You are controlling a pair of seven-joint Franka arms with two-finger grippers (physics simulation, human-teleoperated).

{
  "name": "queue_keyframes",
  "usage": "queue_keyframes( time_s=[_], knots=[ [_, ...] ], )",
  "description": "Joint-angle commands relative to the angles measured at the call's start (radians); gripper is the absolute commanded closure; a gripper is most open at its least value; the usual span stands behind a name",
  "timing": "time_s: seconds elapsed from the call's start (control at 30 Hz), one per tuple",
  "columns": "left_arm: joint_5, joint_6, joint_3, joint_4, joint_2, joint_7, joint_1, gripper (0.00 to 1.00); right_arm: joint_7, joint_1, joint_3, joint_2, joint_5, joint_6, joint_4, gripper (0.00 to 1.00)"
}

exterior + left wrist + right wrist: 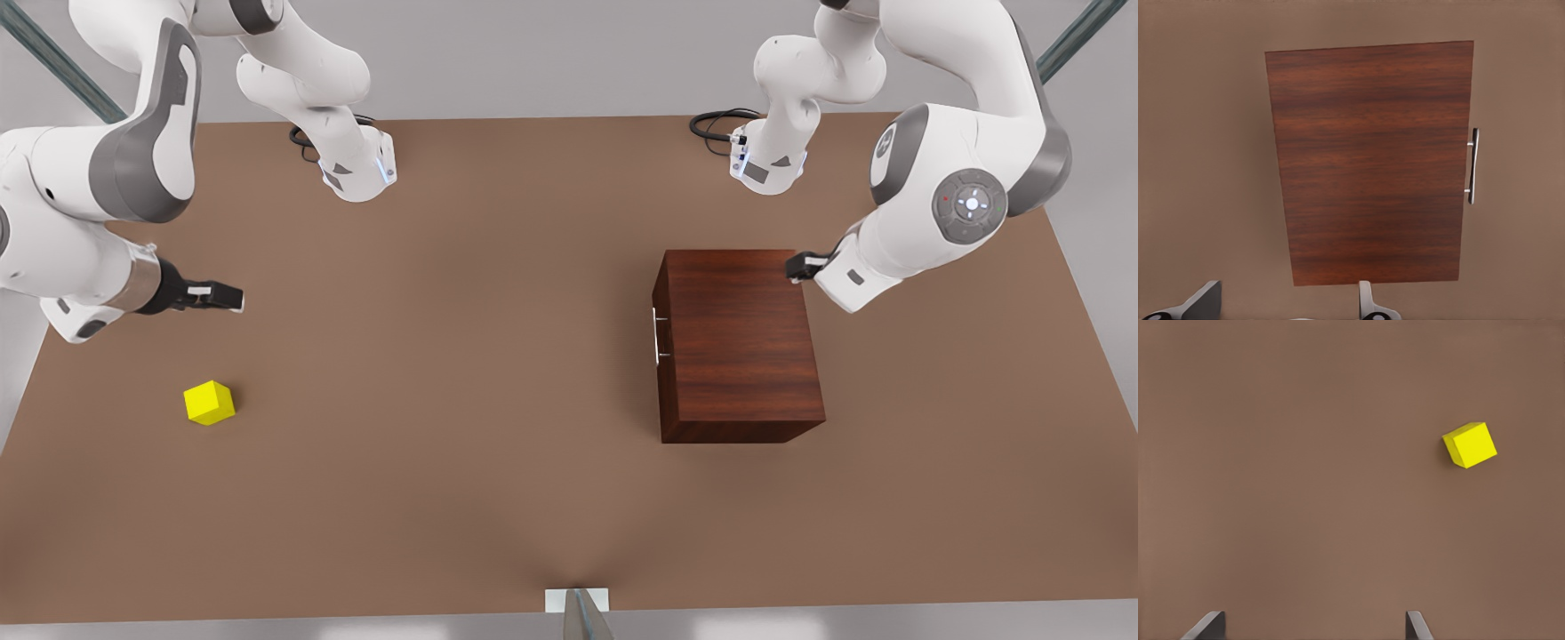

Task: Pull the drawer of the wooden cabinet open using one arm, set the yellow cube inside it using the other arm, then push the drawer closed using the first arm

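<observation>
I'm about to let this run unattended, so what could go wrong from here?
1. The drawer's handle is a thin bar close to the wooden cabinet front. The left hand, open above the cabinet's far edge, could slip off it.
2. The yellow cube sits skewed and off to one side of the open right hand, so a straight descent may clip a corner and push it away.

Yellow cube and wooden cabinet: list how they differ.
The yellow cube is small, plain and bright; the wooden cabinet is far larger, dark reddish-brown and grained. The cabinet carries a silver handle; the cube has none. Both rest on the brown table, ungrasped.
</observation>
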Motion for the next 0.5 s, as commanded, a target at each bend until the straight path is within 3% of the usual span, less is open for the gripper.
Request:
queue_keyframes(
  time_s=[0.0,0.07,0.17,0.27,0.37,0.47],
  knots=[
    [0.003,0.029,0.0,0.0,-0.002,-0.044,0.0,0.0,0.028,0.0,0.0,-0.001,0.005,0.081,0.0,0.0],
    [-0.005,0.035,0.0,-0.003,0.002,-0.055,-0.011,0.0,-0.007,0.0,0.0,0.0,0.005,0.085,0.0,0.0],
    [0.008,0.15,-0.025,-0.001,0.097,-0.205,-0.242,0.03,-0.078,0.004,0.001,0.022,-0.02,0.108,0.005,0.0],
    [0.063,0.273,-0.057,0.046,0.205,-0.335,-0.356,0.03,-0.483,-0.042,-0.003,0.151,-0.021,0.114,0.049,0.0],
    [0.172,0.3,-0.057,0.069,0.294,-0.446,-0.414,0.03,-0.782,-0.105,-0.015,0.253,-0.024,0.261,0.074,0.0],
    [0.253,0.311,-0.057,0.079,0.358,-0.565,-0.476,0.03,-0.851,-0.138,-0.019,0.338,-0.064,0.408,0.075,0.0]
  ],
)
